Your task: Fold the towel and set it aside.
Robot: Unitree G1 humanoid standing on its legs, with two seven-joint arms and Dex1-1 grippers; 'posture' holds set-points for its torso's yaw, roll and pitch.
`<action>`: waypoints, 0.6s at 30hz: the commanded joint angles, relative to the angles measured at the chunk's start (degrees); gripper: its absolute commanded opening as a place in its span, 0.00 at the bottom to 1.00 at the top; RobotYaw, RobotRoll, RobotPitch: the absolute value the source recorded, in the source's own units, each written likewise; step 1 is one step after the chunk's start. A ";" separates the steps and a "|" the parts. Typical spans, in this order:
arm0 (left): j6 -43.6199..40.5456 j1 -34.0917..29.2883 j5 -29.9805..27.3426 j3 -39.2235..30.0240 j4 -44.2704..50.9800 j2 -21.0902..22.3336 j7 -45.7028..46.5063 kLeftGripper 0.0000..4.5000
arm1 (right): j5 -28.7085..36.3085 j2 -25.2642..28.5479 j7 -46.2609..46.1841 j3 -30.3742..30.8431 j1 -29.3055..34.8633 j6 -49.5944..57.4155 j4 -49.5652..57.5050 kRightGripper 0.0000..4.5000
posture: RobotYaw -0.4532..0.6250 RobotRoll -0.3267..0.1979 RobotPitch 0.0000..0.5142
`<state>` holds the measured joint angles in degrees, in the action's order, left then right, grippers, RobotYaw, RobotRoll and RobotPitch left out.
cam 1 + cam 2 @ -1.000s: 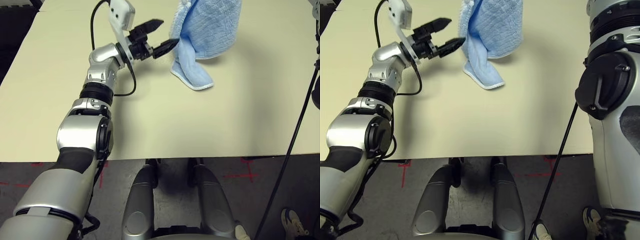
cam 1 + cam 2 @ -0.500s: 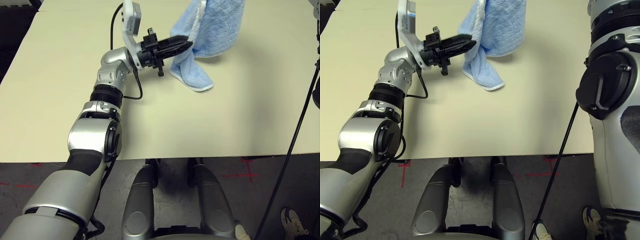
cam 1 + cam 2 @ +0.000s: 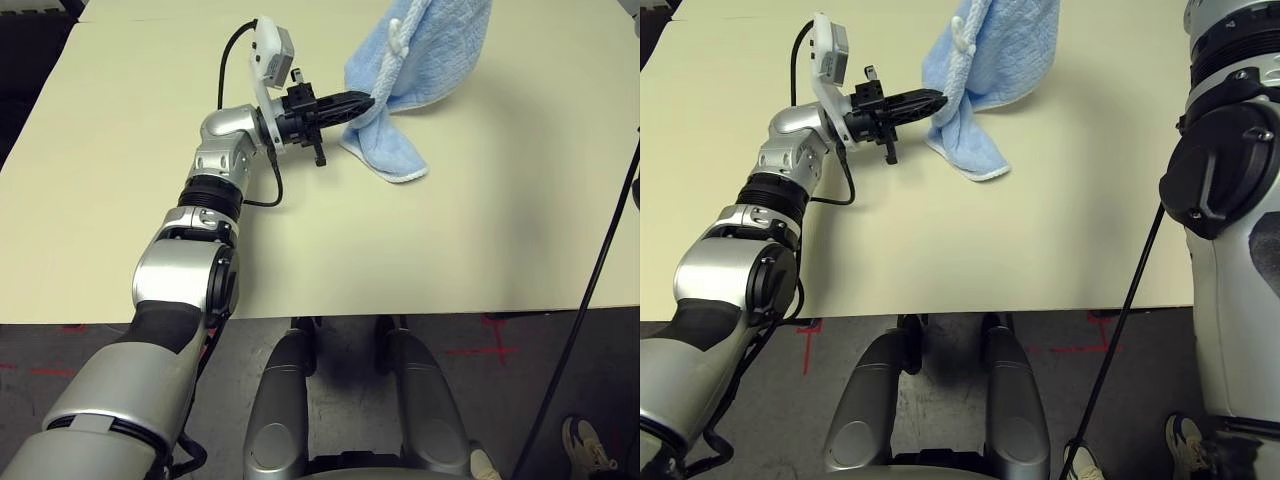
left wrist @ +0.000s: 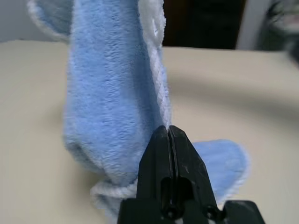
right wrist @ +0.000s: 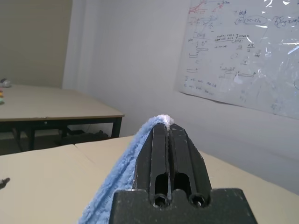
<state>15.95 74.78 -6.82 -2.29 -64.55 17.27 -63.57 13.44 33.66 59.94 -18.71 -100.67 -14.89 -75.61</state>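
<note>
1. Small light blue terry-cloth towel (image 3: 420, 60) hangs in the upper middle of the frame; its lower end lies crumpled on the matte beige worktop (image 3: 420, 240).
2. Left gripper (image 3: 366, 100), two black fingers, is clamped on the towel's hanging edge. In the left wrist view the jaws are pressed together with whitish stitched border (image 4: 159, 70) and blue pile right at the tips.
3. Right gripper (image 5: 164, 122) is clamped on the towel's top corner, jaws together with a tuft of cloth at the tips. The towel hangs from that pinch.
4. Risk: the left grip looks like a shallow tip pinch on the border. Pulling sideways to spread the cloth could slip it out.
5. Risk: the hanging edge is bunched, so the pinch may hold more than one layer. That would give a skewed fold.
6. Risk: the lower end drags on the worktop. Friction there could twist the fold line if the arms move apart without lifting.
7. Material: soft, floppy looped pile with visible ribbed texture. It holds no shape and drapes in a narrow column.
8. Worktop is flat, smooth and low-gloss.
</note>
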 commanded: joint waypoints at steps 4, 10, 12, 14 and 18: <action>5.80 5.29 7.58 0.87 -5.82 5.78 20.87 0.01 | -2.45 3.93 -6.36 -0.18 -2.07 -6.30 2.29 0.00 | 0.46 0.62 0.58; 6.71 8.03 6.62 -0.26 -4.66 8.24 20.91 0.01 | -4.78 4.35 -12.31 0.11 -0.83 -9.24 2.12 0.00 | 0.47 0.62 0.59; 7.05 9.00 5.82 -0.73 -3.80 8.65 19.57 0.01 | -5.27 4.42 -13.35 0.12 -0.61 -9.53 2.01 0.00 | 0.47 0.62 0.59; 7.03 10.02 4.99 -1.27 -2.79 8.77 18.77 0.01 | -5.62 4.37 -14.08 0.03 -0.30 -9.56 1.89 0.00 | 0.47 0.62 0.59; 1.46 7.93 2.47 -0.89 0.47 7.76 8.37 0.01 | -5.84 3.98 -14.50 0.06 0.50 -9.69 1.79 0.00 | 0.48 0.62 0.59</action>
<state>19.83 84.00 -3.26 -3.46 -65.64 25.33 -50.68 7.69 35.20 46.06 -18.31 -98.61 -21.36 -75.84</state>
